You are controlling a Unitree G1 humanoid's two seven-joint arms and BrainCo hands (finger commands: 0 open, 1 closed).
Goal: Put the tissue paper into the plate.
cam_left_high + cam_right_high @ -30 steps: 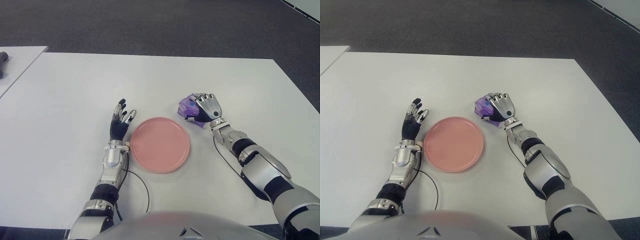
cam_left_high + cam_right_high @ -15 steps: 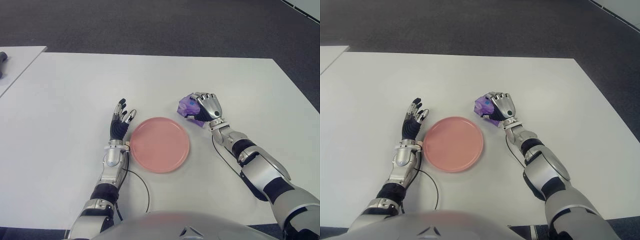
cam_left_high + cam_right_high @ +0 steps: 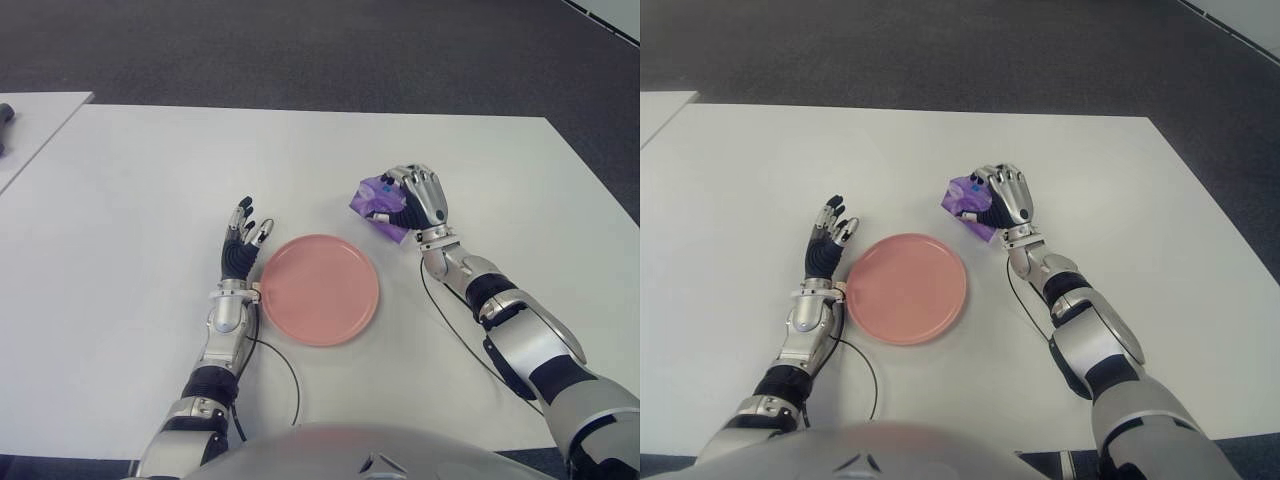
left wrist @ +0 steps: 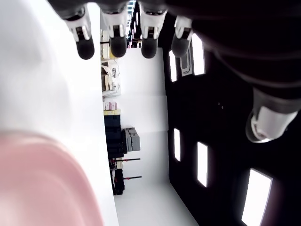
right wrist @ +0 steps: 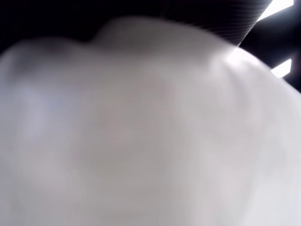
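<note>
My left hand (image 3: 241, 240): just left of the plate (image 3: 319, 289), fingers spread, holding nothing.
Plate: pink, bare, on the white table (image 3: 130, 190).
Tissue pack (image 3: 377, 203): up and right of the plate, wrapped by my right hand (image 3: 420, 200).
Handling: probably light and soft; I'd grip across its middle.
Long axis: seems tilted down toward the plate.

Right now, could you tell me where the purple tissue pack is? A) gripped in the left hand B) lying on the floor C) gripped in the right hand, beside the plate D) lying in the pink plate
C: the right hand has its fingers closed around the tissue pack, to the right of the pink plate.
</note>
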